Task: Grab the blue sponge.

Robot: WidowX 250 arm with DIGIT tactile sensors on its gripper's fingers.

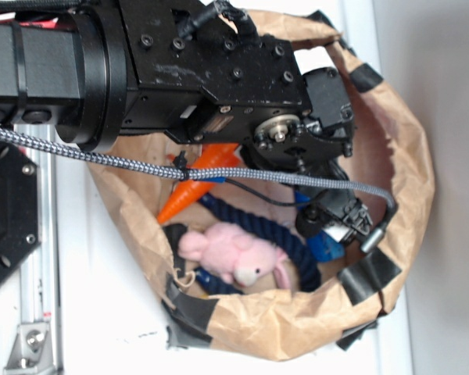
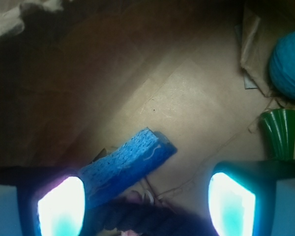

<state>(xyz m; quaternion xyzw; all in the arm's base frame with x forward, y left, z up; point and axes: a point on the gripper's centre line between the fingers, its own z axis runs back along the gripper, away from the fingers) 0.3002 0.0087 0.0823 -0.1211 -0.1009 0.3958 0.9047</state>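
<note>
1. We see the pincer [image 2: 146, 204] spread wide inside a brown paper bag [image 1: 410, 164], its two glowing fingers [image 2: 61, 206] well apart and gripping nothing.
2. The blue sponge [image 2: 130, 162] lies tilted on the bag's floor, its lower end just beside the left-hand finger in the wrist view, its upper end reaching toward the gap between the fingers. Whether it touches the finger we cannot tell.
3. In the exterior view we catch only a sliver of the sponge [image 1: 322, 247] under the pincer [image 1: 340, 219].
4. A dark navy rope [image 1: 254, 219] curls close to the sponge, and its blurred edge shows at the bottom of the wrist view.
5. A pink plush toy [image 1: 230, 254] rests against the rope, with an orange carrot [image 1: 199, 183] above it.
6. Farther off, a teal ball [image 2: 289, 64] and a green object [image 2: 280, 132] sit at the right edge of the wrist view.
7. The bag stands on a white table [image 1: 102, 312].
</note>
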